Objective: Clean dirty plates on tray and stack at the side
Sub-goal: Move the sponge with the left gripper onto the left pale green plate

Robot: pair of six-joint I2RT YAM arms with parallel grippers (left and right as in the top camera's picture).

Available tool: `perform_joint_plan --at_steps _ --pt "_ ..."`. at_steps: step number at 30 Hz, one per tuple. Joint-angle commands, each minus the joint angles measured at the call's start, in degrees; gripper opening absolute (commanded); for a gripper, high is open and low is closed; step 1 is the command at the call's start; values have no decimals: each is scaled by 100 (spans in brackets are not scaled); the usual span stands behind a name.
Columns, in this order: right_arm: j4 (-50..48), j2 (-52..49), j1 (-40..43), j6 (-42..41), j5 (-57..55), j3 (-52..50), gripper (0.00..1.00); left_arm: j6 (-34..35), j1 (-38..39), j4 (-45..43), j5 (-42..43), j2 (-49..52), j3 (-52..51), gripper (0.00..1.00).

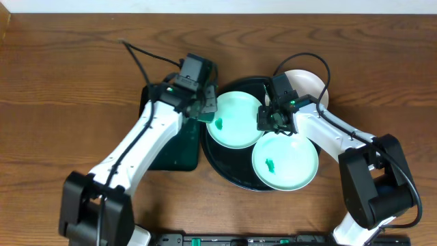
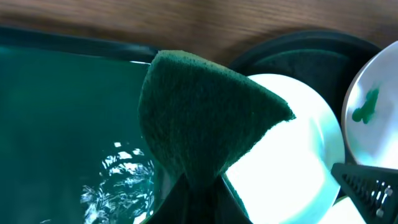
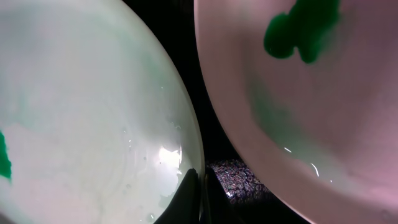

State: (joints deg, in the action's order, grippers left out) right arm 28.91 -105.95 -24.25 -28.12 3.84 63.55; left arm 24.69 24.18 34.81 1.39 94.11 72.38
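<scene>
- Green sponge sits clenched in your left end effector, beside the upper mint plate.
- Your right end effector is pinched shut at that plate's rim.
- Nothing looks cleaned or stacked: both mint plates show smears.
- Three plates: two mint on one black tray, one white plate at its edge.

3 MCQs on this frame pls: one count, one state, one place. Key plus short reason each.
1. Mint plates on the black tray: A one; B two; C three.
2. The left tool is: A shut on the sponge; B open, empty; C shut on a plate.
3. The white plate sits: A on a mint plate; B in the left tool; C by the tray's far right rim.
Key: B, two show overhead; A, sponge sticks out of it; C, overhead shows it there.
</scene>
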Motion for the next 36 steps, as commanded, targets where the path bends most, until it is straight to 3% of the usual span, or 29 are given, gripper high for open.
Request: perform_joint_plan --at_steps 1,15,36 --pt "48 136 -28 -79 -15 -31 1 474 151 -214 15 212 46 7" --pt "39 138 -31 -76 -17 -31 1 931 452 -415 -96 1054 46 7" --pt "9 136 -85 254 -79 -35 1 977 634 -540 -50 2173 44 7"
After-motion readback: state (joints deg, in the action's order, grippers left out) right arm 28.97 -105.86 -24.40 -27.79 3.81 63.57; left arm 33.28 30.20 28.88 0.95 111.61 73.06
